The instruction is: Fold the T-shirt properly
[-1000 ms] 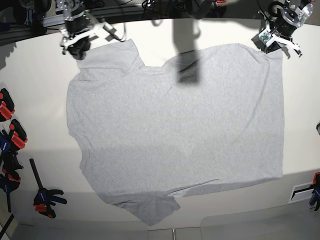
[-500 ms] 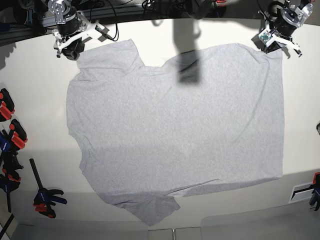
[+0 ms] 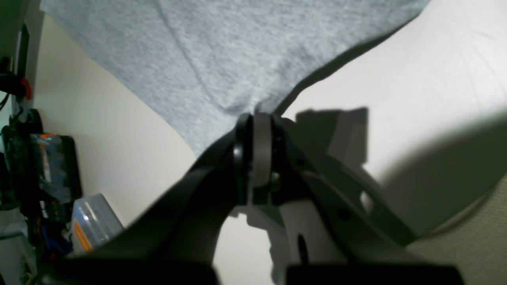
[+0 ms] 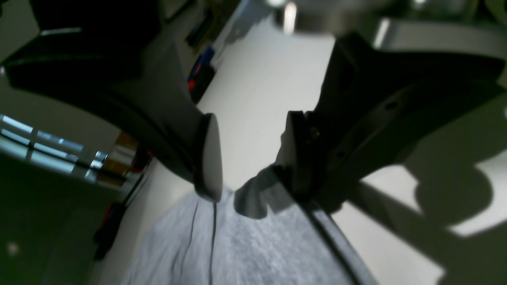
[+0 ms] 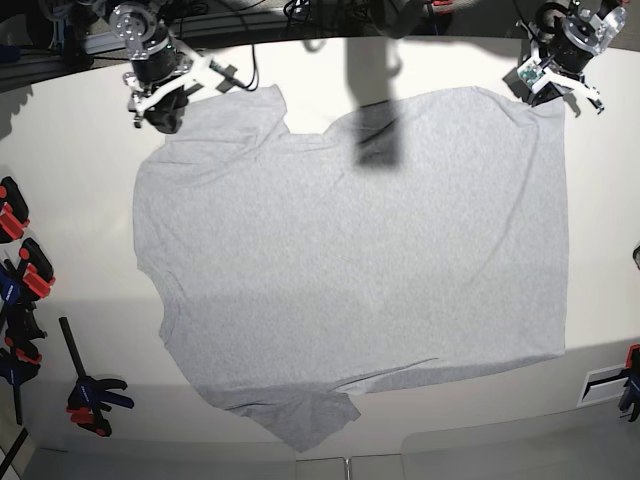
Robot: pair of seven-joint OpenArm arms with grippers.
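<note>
The right gripper [image 5: 165, 100] has shifted back toward the sleeve of the T-shirt [image 5: 350, 270], jaws apart, holding nothing. The left gripper [image 3: 253, 118] stays clamped on the hem corner. The shirt lies flat on the table [image 5: 600, 300], not yet folded.

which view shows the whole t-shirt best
The base view: the T-shirt lies spread flat on the table, outline complete. The left wrist view shows only one corner pinched in the shut left hand. The right wrist view shows an edge below the open right hand.
</note>
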